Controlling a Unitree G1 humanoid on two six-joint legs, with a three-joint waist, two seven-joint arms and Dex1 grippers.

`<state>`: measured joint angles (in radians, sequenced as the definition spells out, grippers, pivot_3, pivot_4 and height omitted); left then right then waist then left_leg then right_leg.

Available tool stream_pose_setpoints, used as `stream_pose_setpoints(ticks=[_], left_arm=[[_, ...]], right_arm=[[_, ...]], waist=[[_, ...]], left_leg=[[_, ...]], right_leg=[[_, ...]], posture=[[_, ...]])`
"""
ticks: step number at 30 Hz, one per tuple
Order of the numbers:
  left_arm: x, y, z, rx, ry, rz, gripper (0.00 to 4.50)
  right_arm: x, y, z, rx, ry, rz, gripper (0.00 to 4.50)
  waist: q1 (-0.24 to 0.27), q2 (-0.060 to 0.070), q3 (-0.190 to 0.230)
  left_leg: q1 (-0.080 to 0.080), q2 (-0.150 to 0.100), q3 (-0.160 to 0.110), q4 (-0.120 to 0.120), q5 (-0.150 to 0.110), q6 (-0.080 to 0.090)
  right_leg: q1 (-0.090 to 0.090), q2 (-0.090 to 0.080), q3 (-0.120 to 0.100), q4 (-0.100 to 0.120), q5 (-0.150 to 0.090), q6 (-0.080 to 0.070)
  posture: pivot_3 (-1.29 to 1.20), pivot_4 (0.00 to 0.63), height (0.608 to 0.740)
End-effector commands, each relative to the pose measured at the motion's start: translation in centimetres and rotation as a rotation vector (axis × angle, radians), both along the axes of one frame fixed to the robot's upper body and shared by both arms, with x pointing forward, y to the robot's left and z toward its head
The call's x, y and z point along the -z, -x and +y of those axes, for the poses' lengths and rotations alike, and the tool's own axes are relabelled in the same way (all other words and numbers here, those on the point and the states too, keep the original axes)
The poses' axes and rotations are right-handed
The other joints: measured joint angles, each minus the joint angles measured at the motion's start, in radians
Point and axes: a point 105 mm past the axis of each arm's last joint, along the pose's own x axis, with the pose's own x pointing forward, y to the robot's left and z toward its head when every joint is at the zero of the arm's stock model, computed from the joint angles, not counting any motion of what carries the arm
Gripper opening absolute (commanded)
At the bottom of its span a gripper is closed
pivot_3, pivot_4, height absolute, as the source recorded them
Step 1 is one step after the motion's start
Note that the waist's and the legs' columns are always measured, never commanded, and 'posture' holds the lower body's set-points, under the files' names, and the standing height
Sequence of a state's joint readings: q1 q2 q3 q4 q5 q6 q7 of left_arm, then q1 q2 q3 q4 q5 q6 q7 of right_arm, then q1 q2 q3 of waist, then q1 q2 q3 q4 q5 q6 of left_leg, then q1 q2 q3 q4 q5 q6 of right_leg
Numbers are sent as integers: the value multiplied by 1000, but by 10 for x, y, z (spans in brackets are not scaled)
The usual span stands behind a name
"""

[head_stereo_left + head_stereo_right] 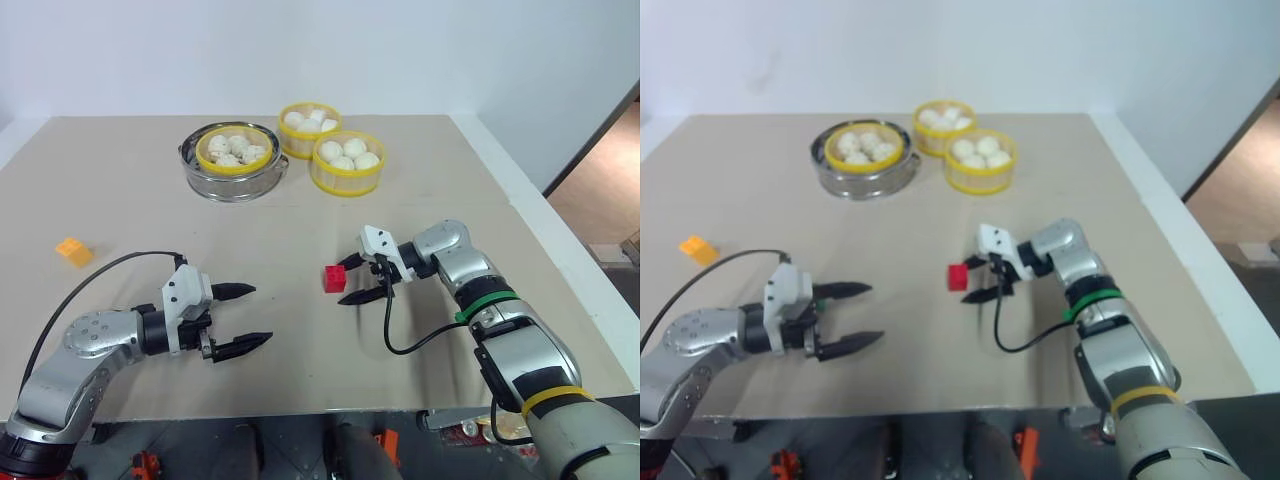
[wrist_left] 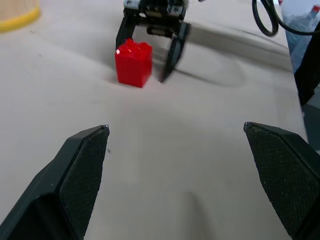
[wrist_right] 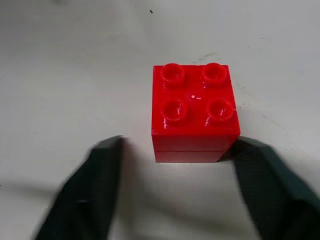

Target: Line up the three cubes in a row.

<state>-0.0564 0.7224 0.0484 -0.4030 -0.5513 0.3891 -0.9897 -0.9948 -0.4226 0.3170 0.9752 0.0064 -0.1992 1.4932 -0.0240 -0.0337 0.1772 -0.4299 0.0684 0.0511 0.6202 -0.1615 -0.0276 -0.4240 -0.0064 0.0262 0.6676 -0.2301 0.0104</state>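
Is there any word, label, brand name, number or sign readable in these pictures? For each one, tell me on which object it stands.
None can be read.
Red cube: bare studs, no lettering visible.
Orange-yellow cube: too small to tell.
Yellow baskets, metal steamer, both grippers' housings: no text visible.
Bottle past the table edge: too blurred to read any label.

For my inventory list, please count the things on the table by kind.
Red studded plastic cube: 1
Orange-yellow studded plastic cube: 1
Yellow baskets of white buns: 3
Round metal steamer pan: 1
Total: 6
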Motion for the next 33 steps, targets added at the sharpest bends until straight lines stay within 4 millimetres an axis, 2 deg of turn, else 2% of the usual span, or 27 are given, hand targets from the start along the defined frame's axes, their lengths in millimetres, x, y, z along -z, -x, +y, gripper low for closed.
stream_pose_setpoints(ticks=[1, 4, 7, 12, 15, 18, 22, 27, 33], left_arm=[[-12, -5, 4, -19, 14, -64, 4500], [-22, -13, 10, -86, 63, -98, 4500], [-42, -28, 34, -308, 121, -219, 4500], [-47, -19, 56, -564, 186, -280, 4500], [-42, -8, 63, -707, 235, -273, 4500], [-32, 7, 60, -838, 281, -244, 4500], [-20, 16, 61, -970, 293, -221, 4500], [-4, 21, 61, -1068, 311, -161, 4500], [12, 15, 61, -1123, 311, -127, 4500]], right_arm=[[-15, -1, 2, -26, -18, -32, 4448], [-25, -1, 3, -22, -47, -42, 4448], [-51, 2, 6, -7, -141, -47, 4448], [-70, 20, 4, 18, -228, -74, 4448], [-73, 34, 2, 26, -246, -65, 4448], [-78, 45, 3, 16, -269, -68, 4448], [-90, 60, 13, -48, -318, -49, 4448], [-100, 66, 27, -91, -391, -53, 4448], [-93, 72, 37, -128, -396, -70, 4448]], waist=[[0, 0, 0], [0, 0, 0], [0, 0, 0], [2, 0, 0], [3, 0, 0], [2, 0, 0], [2, 0, 0], [1, -1, 0], [1, -1, 0]], left_leg=[[0, 0, 0, 0, 0, 0], [0, 0, 0, 0, 0, 0], [-1, 0, 0, 0, 0, 0], [-1, 0, 0, -1, -1, -2], [-2, 0, 0, -1, -3, -3], [-2, 0, 1, -1, -4, -3], [0, -1, 0, 0, -4, -3], [1, -1, -1, 3, -3, -3], [0, -1, -1, 4, -3, -3]], right_leg=[[0, 0, 0, 0, 0, 0], [0, 0, 0, 0, 0, 0], [-1, 0, 0, 0, 0, 1], [-1, 0, 0, 0, 0, 6], [-1, -1, 0, 0, -2, 6], [-1, -1, 2, -1, -2, 7], [0, 0, 2, -1, -2, 2], [0, 1, 2, -1, 1, 0], [0, 1, 3, -1, 1, 0]], posture=[[0, 150, 740], [0, 150, 740], [0, 150, 740], [0, 150, 740], [0, 150, 740], [0, 150, 740], [0, 150, 740], [0, 150, 740], [0, 150, 740]])
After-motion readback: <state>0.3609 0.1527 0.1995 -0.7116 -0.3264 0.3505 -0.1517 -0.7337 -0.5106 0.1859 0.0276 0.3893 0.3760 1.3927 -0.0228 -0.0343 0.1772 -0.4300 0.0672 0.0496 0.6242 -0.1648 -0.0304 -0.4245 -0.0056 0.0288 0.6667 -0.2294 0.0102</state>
